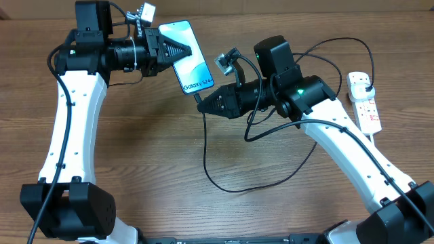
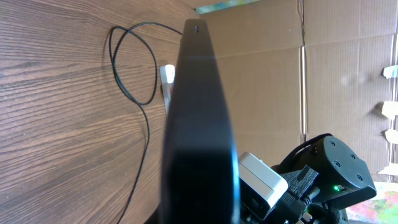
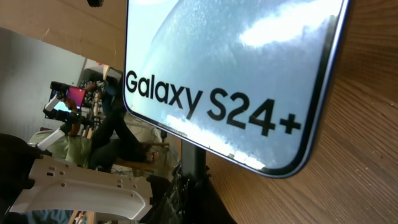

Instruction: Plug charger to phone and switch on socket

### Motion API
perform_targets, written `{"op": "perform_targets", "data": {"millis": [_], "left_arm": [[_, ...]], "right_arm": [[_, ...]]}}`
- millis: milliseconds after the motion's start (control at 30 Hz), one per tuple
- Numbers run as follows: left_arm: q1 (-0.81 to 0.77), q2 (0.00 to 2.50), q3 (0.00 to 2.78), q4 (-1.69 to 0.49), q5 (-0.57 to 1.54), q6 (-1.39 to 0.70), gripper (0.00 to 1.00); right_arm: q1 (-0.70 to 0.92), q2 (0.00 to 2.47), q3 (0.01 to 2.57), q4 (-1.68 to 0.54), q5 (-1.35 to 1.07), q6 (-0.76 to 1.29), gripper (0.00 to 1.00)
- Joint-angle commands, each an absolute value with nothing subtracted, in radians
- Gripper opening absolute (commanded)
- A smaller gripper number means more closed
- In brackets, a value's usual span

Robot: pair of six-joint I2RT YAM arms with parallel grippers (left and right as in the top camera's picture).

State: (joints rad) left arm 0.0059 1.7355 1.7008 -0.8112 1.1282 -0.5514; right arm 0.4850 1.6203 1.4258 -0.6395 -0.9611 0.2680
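Overhead view evenly lit, sharp; faint soft shadows on brown wood-grain worktop (image 1: 135, 156). Left wrist view: slim dark-edged smartphone (image 2: 199, 124) close, blurred, silhouetted. Right wrist view: its blue-white screen bright, glary; scene below smartphone dim, soft.

One phone (image 1: 192, 68), one charger (image 1: 205, 157), one socket (image 1: 366, 105)

In the overhead view the connector of the charger (image 1: 205, 154) shows between the right gripper and the lower end of the phone (image 1: 193, 71), but I cannot tell whether it is seated. The switch on the socket (image 1: 364, 102) is too small to read. In the left wrist view the phone (image 2: 199, 124) is only a blurred dark edge, cut off at the bottom. The right wrist view crops it at the top.
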Motion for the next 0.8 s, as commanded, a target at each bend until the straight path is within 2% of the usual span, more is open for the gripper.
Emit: {"op": "perform_targets", "data": {"millis": [0, 767], "left_arm": [[-0.002, 1.734, 1.706, -0.804, 1.158, -0.562, 0.04], [0.003, 1.734, 1.706, -0.803, 1.171, -0.534, 0.04]], "right_arm": [[0.489, 1.592, 1.442, -0.638, -0.966, 0.263, 0.04], [0.474, 1.591, 1.442, -0.638, -0.998, 0.262, 0.04]]}}
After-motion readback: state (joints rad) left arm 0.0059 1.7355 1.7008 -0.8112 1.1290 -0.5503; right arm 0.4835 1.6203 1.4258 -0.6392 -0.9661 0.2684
